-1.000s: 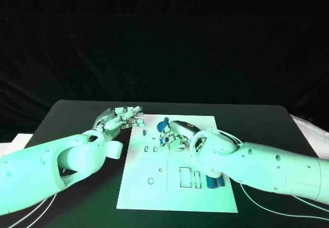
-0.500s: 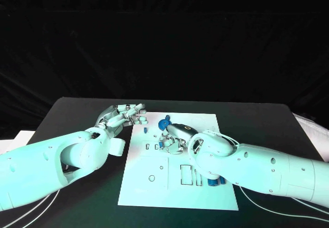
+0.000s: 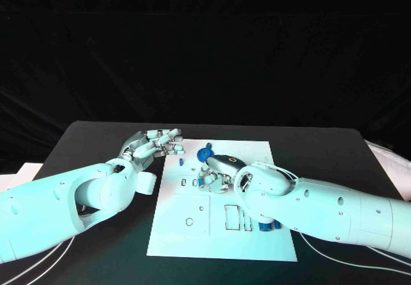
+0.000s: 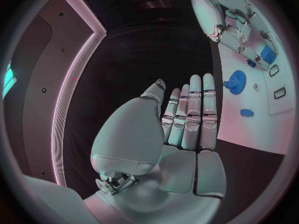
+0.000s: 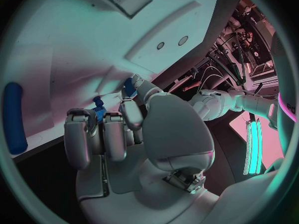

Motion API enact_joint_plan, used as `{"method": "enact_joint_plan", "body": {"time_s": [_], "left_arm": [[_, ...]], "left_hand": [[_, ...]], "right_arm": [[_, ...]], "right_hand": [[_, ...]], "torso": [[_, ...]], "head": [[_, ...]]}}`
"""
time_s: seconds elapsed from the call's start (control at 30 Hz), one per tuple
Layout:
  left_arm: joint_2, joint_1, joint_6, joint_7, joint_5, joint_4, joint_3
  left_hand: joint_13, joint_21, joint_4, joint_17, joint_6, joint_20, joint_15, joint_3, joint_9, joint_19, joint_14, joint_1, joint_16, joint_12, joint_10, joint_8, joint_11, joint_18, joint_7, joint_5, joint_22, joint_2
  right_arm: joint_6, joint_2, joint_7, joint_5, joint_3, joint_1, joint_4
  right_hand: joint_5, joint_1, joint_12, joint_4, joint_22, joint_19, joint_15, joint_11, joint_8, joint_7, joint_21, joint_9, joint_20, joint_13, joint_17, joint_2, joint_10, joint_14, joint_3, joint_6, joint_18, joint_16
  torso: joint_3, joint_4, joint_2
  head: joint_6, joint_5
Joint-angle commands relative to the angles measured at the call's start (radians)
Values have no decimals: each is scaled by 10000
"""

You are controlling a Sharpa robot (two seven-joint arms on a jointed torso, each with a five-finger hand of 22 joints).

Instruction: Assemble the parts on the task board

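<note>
While the right hand [image 3: 221, 172] is curling down over the upper middle of the task board [image 3: 224, 237], its fingers [image 5: 93, 129] are closing around a small blue part [image 5: 97, 113], which the right wrist view is showing pinched between the fingertips. The left hand [image 3: 154, 144] is hovering just beside the board's upper left corner, over the black table [image 3: 94, 148]; its fingers [image 4: 193, 114] are lying straight and side by side, holding nothing.

A blue gear [image 3: 204, 156] is sitting on the board near its upper edge, just beyond the right hand, and a smaller blue piece [image 4: 246, 112] is lying on the board near it. More blue parts [image 3: 271, 227] are lying on the board near its lower right, partly behind the right arm.

These pieces are looking like small, hard plastic, so they are likely handling as light and stiff, and probably a bit slick under metal fingertips. A light pinch across opposite flat sides seems the sensible hold; squeezing hard is probably risking the part popping out sideways. Whether the held part is already touching a slot in the board cannot be told, since the fingers are hiding its lower end.
</note>
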Motion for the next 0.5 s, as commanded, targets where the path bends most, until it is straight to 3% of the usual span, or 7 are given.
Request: {"method": "enact_joint_plan", "body": {"time_s": [0.03, 0.5], "left_arm": [[10, 2, 236, 73, 29, 30, 5], [-1, 2, 262, 62, 29, 40, 5]], "left_hand": [[-13, 34, -57, 26, 85, 0, 32, 13, 1, 40, 37, 121, -66, -74, 82, -78, -19, 101, 13, -57, 15, -5], [-13, 34, -57, 26, 85, 0, 32, 13, 1, 40, 37, 121, -66, -74, 82, -78, -19, 101, 13, -57, 15, -5]], "right_arm": [[514, -23, -245, -386, -33, -39, -18], [483, -8, -369, -517, -41, -39, -66]], "right_hand": [[44, -93, -207, -4, 738, -92, -18, 6, -83, -120, -56, -12, 22, -128, 1241, -69, -175, 730, -83, 141, -12, -50], [347, -255, -632, 8, 564, -215, 99, 148, -360, 54, -150, -120, 120, -438, 1141, -362, -445, 705, -252, -232, 25, -124]], "torso": [[-5, 4, 0], [-11, 9, -1]], "head": [[-13, -4], [-53, -32]]}}
